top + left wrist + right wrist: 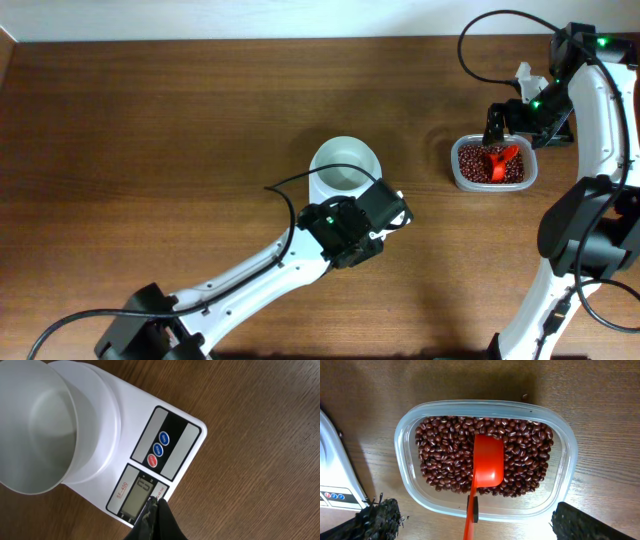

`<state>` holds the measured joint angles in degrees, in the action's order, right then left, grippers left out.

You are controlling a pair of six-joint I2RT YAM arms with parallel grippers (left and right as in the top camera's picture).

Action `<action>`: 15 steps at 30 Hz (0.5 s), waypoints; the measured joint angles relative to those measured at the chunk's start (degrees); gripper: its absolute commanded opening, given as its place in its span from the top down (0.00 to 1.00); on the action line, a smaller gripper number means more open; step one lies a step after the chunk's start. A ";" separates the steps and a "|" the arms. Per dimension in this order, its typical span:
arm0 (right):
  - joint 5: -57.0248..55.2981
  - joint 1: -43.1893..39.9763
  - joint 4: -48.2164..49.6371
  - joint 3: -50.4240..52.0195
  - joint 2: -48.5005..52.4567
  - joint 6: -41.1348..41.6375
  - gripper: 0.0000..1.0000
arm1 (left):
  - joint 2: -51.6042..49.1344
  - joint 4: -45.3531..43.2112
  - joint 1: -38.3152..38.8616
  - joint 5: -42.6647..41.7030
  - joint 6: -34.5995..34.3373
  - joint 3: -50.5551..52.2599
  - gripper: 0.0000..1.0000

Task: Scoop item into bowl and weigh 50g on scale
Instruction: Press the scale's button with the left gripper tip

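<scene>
Wooden table (150, 120): bowl (345, 165) sat on scale (175, 455).
Left gripper (152, 510), jaws pressed together, was at the scale's display; right gripper (477, 512) hung spread above the clear tub (405, 440), where beans (445, 455) surrounded a red scoop (487, 460).

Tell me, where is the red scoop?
Overhead, the red scoop rests on the beans inside the clear tub at the table's right, well right of the bowl.
</scene>
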<state>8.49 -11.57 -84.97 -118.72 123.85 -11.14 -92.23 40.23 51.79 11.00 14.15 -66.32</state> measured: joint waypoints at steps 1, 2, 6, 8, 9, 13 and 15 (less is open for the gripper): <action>0.00 0.00 0.00 0.00 0.00 0.00 0.01 | -1.01 0.00 0.00 -0.02 0.00 0.00 1.00; 0.00 0.00 0.00 0.00 0.00 0.00 0.01 | -3.28 -0.07 0.17 0.02 0.02 0.02 1.00; 0.00 0.00 0.04 0.00 0.00 0.00 0.01 | -12.09 -0.66 1.14 0.46 3.50 0.11 1.00; 0.00 0.00 0.00 0.00 0.00 -0.02 0.01 | -14.05 -1.51 1.25 1.14 4.70 0.22 1.00; 0.00 0.00 0.00 0.00 0.00 0.00 0.01 | -14.43 -2.49 1.25 1.36 4.96 0.24 1.00; 0.00 0.00 0.00 0.00 0.00 0.00 0.01 | -14.93 -5.14 1.55 4.22 5.62 0.26 1.00; 0.00 0.00 0.02 0.00 0.00 0.00 0.01 | -15.26 -7.39 1.42 9.11 5.73 0.33 1.00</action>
<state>8.49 -11.57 -84.95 -118.72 123.85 -11.14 -107.48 32.84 53.21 20.12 19.88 -66.00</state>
